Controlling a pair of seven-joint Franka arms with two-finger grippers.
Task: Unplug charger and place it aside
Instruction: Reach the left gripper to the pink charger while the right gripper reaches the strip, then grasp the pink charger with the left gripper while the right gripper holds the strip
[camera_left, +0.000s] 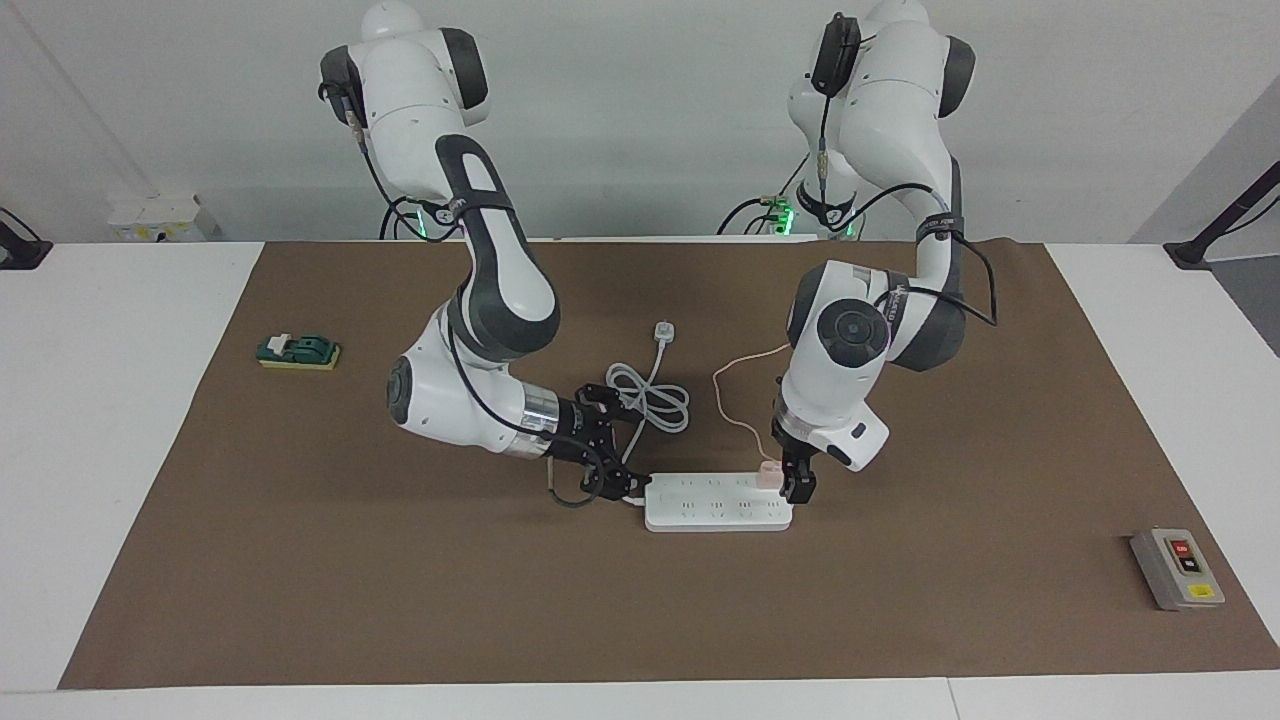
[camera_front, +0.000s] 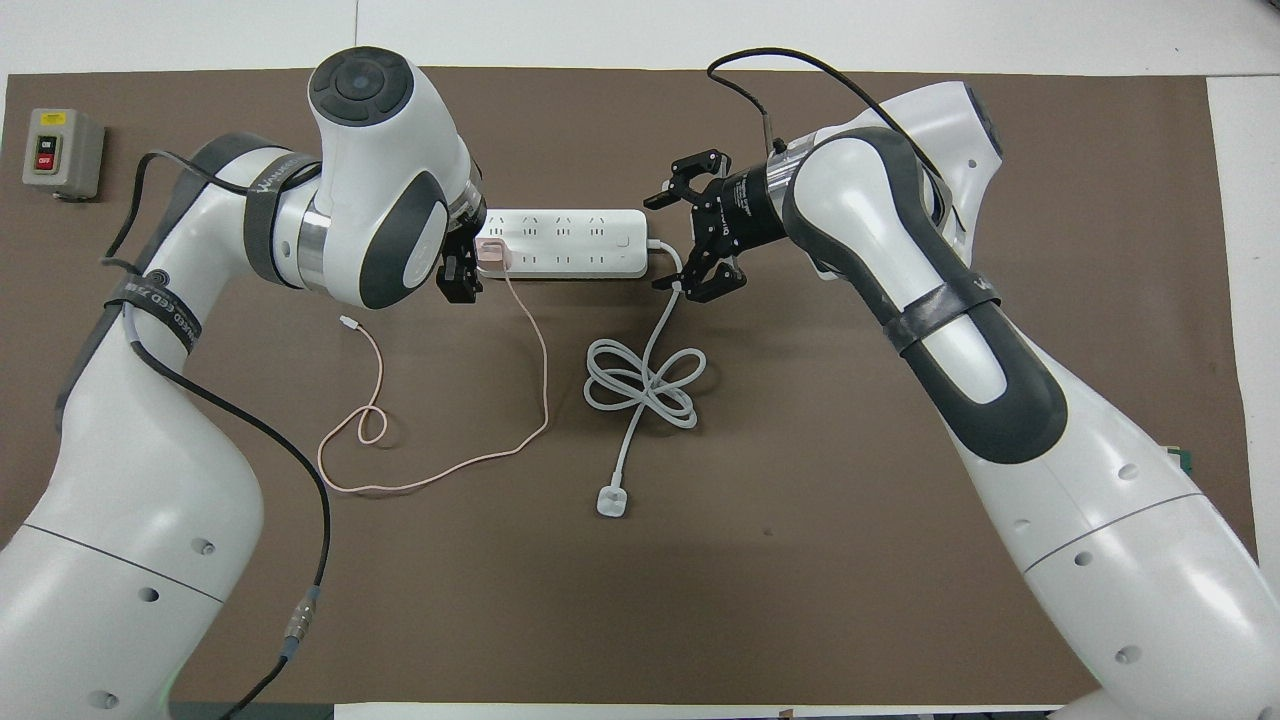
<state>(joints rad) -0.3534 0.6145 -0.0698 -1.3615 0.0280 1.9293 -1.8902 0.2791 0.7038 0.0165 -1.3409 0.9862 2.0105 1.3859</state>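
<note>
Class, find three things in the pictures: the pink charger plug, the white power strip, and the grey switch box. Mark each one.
pink charger plug (camera_front: 491, 253), overhead view, top face of the cube.
white power strip (camera_left: 715, 503), facing view, middle of its socket face.
grey switch box (camera_left: 1177, 569), facing view, its top panel.
</note>
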